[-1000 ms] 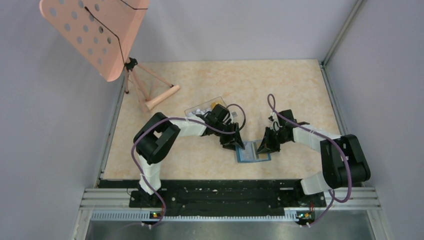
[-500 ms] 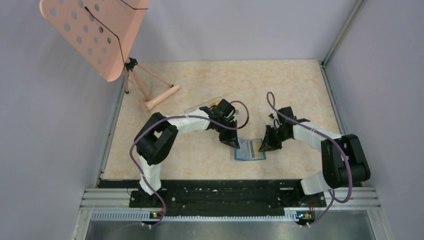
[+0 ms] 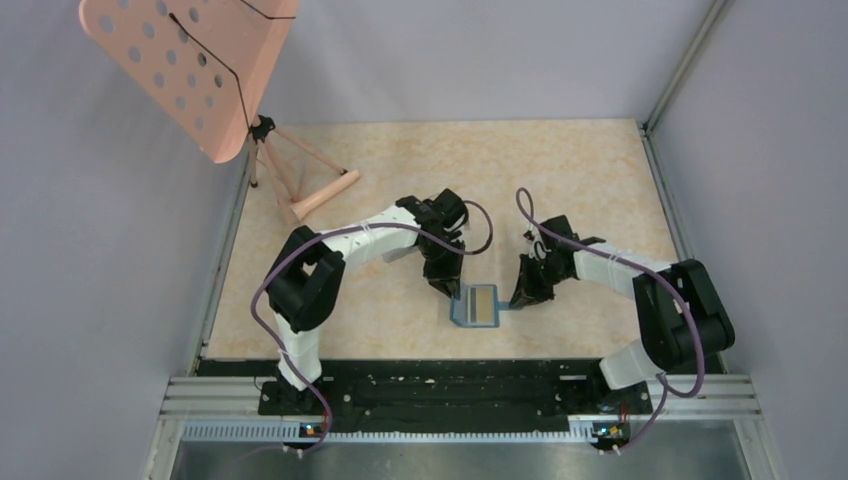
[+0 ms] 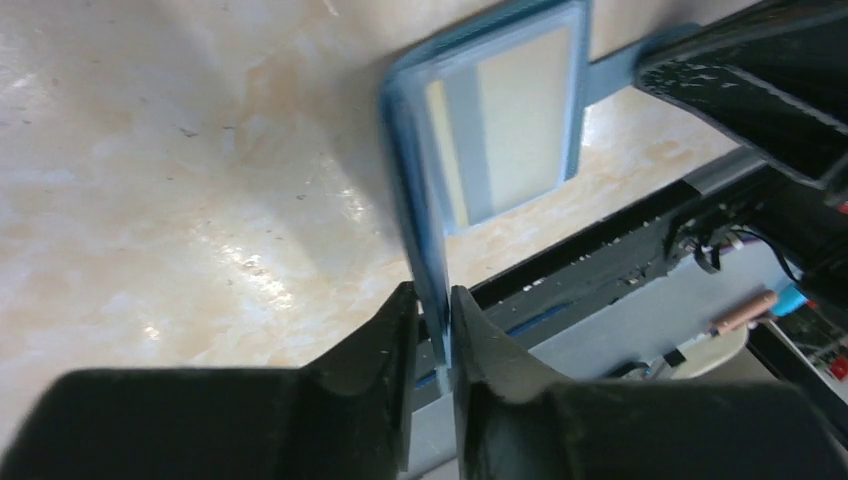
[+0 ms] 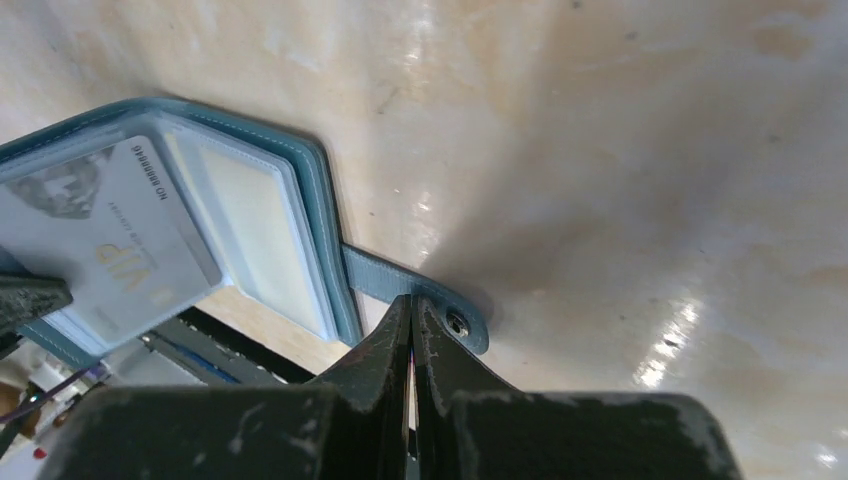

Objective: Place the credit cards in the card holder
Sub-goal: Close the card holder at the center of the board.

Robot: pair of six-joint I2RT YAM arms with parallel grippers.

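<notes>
The teal-blue card holder [image 3: 475, 306] lies near the table's front middle with an orange-yellow card [image 3: 481, 305] showing in its pocket. My left gripper [image 3: 446, 286] is shut on the holder's left cover and holds it raised on edge; the left wrist view shows the fingers [image 4: 400, 330] pinching that cover below the pockets [image 4: 510, 120]. My right gripper [image 3: 521, 293] is shut, its tips [image 5: 412, 303] resting on the holder's snap tab [image 5: 455, 318]. The right wrist view also shows a whitish VIP card [image 5: 110, 250] in the holder [image 5: 320, 200].
A pink perforated stand [image 3: 185, 65] on a tripod [image 3: 300, 185] stands at the back left. Grey walls enclose the table, and a metal rail [image 3: 450, 395] runs along the front edge.
The card holder has slid left. My left gripper has lifted and folded its left cover, so it looks narrower from above. My left gripper has moved left with it.
</notes>
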